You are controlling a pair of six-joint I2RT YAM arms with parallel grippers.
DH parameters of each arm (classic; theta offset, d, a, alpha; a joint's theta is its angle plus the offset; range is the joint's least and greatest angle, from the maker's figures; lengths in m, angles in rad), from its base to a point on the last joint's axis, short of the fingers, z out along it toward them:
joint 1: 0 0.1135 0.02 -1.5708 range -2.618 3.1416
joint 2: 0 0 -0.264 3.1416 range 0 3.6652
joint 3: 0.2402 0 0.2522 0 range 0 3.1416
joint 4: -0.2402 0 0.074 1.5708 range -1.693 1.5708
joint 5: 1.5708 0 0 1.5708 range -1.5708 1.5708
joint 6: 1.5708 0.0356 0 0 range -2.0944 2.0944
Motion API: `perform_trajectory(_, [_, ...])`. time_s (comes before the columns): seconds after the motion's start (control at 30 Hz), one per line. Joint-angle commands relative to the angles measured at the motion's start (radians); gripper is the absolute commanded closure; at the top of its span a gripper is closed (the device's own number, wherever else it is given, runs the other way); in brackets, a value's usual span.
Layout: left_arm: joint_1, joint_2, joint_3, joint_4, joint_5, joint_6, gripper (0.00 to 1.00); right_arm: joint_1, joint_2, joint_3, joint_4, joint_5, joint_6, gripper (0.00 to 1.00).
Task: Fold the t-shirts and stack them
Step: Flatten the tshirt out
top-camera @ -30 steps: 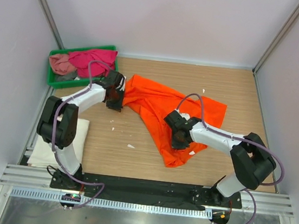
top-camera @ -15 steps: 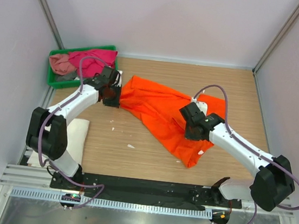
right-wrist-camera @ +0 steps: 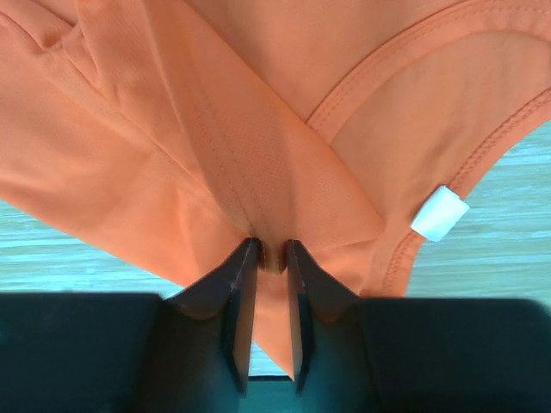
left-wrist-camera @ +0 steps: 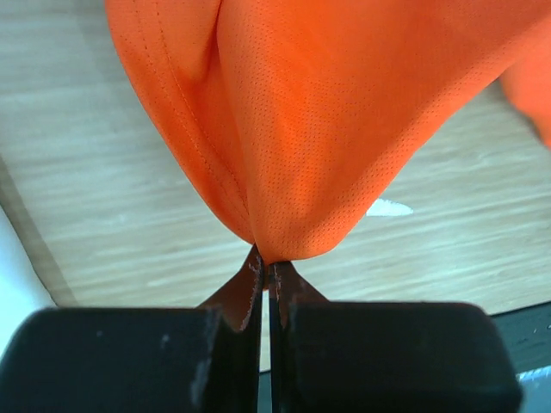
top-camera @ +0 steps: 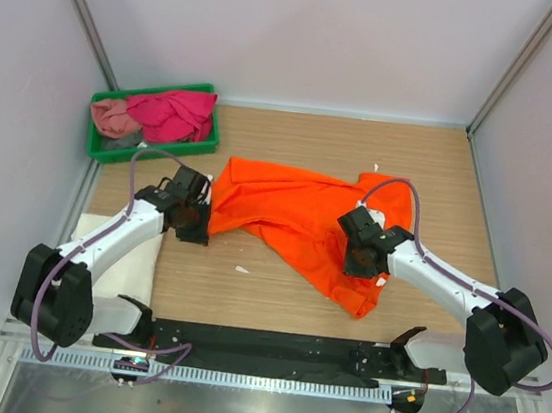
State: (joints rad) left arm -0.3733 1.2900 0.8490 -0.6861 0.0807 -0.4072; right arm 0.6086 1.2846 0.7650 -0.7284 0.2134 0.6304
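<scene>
The bright orange t-shirt [top-camera: 295, 214] lies spread across the middle of the table. My left gripper [top-camera: 197, 219] is shut on its left edge; in the left wrist view the cloth [left-wrist-camera: 327, 112] hangs bunched from the closed tips [left-wrist-camera: 263, 262]. My right gripper [top-camera: 363, 253] sits on the shirt's right part. Its jaws [right-wrist-camera: 269, 249] stand narrowly apart with a small fold of orange cloth [right-wrist-camera: 172, 129] pinched between them, near the collar and its white label [right-wrist-camera: 439, 213]. A folded white t-shirt [top-camera: 140, 250] lies at the near left. Magenta [top-camera: 172, 113] and dusty pink [top-camera: 114, 118] t-shirts lie crumpled in the tray.
The green tray [top-camera: 96, 152] stands at the back left against the wall. Small white scraps [top-camera: 242, 269] dot the wooden table. Grey walls close in the left, right and back. The black base rail [top-camera: 269, 347] runs along the near edge.
The left arm pulled toward the near edge. The left gripper dragged the shirt's edge left and nearer, away from the tray. The right gripper's jaws have widened slightly. The shirt lies flatter and wider.
</scene>
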Motion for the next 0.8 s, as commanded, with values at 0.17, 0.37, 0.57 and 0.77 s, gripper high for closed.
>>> perform_trajectory(0.17, [-0.029, -0.035, 0.051, -0.032, 0.033, -0.056, 1.0, -0.013, 0.025, -0.003, 0.078, 0.046, -0.006, 0.99])
perform_trajectory(0.37, [-0.027, -0.051, 0.11, -0.062, -0.019, -0.058, 1.0, -0.14, -0.001, 0.1, 0.003, 0.124, -0.076, 0.99])
perform_trajectory(0.57, [-0.024, 0.061, 0.326, -0.108, -0.129, -0.003, 1.0, -0.357, 0.053, 0.397, -0.032, 0.225, -0.195, 0.99])
perform_trajectory(0.77, [0.02, 0.248, 0.665, -0.135, -0.171, 0.041, 1.0, -0.55, 0.203, 0.782, 0.056, 0.224, -0.245, 0.99])
